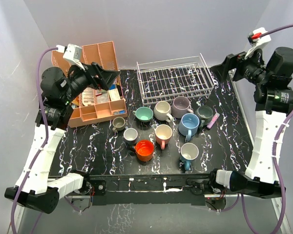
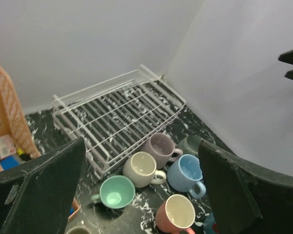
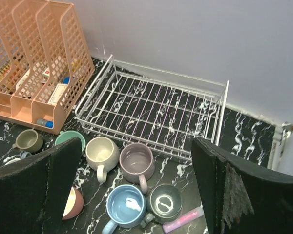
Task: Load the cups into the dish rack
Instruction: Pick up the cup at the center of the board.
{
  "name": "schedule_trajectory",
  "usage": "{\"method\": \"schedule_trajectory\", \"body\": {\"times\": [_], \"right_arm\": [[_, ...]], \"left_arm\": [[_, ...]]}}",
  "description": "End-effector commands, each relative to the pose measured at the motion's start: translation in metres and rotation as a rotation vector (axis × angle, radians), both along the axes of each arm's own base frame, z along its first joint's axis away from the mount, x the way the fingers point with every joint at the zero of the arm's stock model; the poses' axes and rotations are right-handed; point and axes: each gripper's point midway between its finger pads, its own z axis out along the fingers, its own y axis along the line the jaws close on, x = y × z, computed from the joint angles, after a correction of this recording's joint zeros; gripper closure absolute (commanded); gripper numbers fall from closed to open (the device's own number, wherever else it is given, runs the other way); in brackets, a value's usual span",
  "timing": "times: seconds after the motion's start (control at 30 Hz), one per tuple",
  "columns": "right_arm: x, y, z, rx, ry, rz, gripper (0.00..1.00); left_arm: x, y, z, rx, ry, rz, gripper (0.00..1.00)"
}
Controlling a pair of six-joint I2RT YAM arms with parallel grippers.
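Both arms' ends, the left gripper (image 1: 107,77) and the right gripper (image 1: 223,66), hang wide open holding nothing, probably ready to pick, since all the colourful ceramic handled cups (image 1: 162,110) sit on the black marbled surface (image 1: 88,146) just before the empty white wire dish rack (image 1: 173,78).

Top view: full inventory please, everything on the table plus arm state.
ceramic handled mugs: ten; orange, pink, teal, cream, lilac, olive, greys, light blues; clustered upright in front of the rack, none in it
white wire dish rack: one; white; far centre-right, empty
salmon-pink plastic slotted organizer: one; far left, small items inside
small pink marker-like stick: one; pink; right of the dark grey mug
black marbled table: one; under everything
left fingers: open, holding nothing, raised over the organizer
right fingers: open, holding nothing, raised at the far right
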Motion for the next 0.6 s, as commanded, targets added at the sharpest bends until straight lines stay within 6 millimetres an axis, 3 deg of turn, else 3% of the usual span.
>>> {"method": "schedule_trajectory", "body": {"times": [0.0, 0.23, 0.4, 0.57], "right_arm": [[0.016, -0.003, -0.020, 0.036, 0.032, -0.052, 0.02], [0.024, 0.012, -0.080, 0.071, 0.151, -0.023, 0.02], [0.000, 0.049, -0.121, 0.051, 0.199, 0.210, 0.02], [-0.028, 0.071, -0.148, 0.047, 0.213, 0.365, 0.02]], "left_arm": [[0.018, 0.021, -0.041, 0.033, 0.102, 0.111, 0.03], [0.020, 0.042, -0.113, 0.044, 0.279, 0.176, 0.03], [0.003, 0.038, -0.154, -0.036, 0.402, 0.118, 0.03], [-0.020, 0.028, -0.169, -0.159, 0.459, 0.034, 0.03]]}}
